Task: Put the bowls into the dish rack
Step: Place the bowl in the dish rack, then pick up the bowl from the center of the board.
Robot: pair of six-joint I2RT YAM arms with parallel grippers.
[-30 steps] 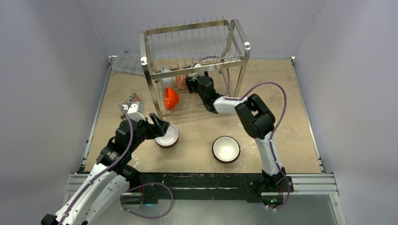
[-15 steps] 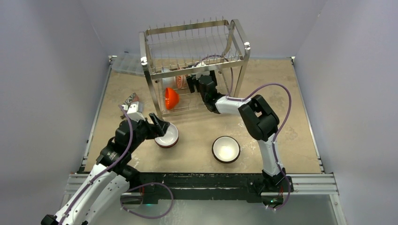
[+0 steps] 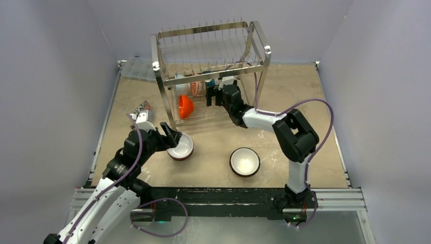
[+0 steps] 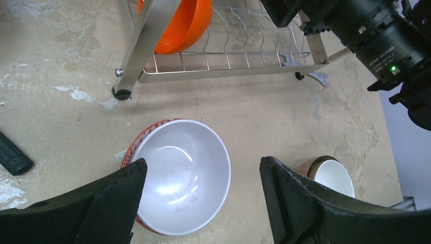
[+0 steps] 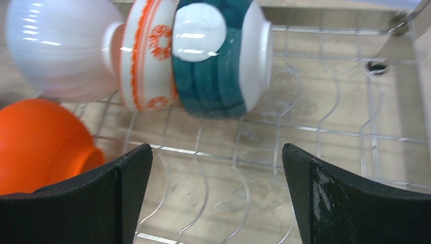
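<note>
The metal dish rack (image 3: 208, 71) stands at the back of the table. Its lower tier holds an orange bowl (image 3: 185, 107). The right wrist view shows that orange bowl (image 5: 40, 147) with a white bowl (image 5: 56, 51), a red-and-white bowl (image 5: 147, 56) and a teal bowl (image 5: 218, 61) on edge. My right gripper (image 5: 216, 157) is open and empty over the rack wires (image 5: 315, 132), in front of the teal bowl. My left gripper (image 4: 203, 168) is open, one finger over a red-and-white bowl (image 4: 178, 175) on the table. A dark-outside bowl (image 3: 245, 161) sits front centre.
A clear plastic box (image 3: 137, 68) lies behind the rack at the back left. A small patterned object (image 3: 141, 108) sits left of the rack. A black object (image 4: 12, 152) lies on the table left of my left gripper. A rack leg (image 4: 122, 91) stands just beyond the red-and-white bowl.
My right arm's elbow has swung right and its gripper has shifted slightly right at the rack's lower tier. My left gripper has barely moved.
</note>
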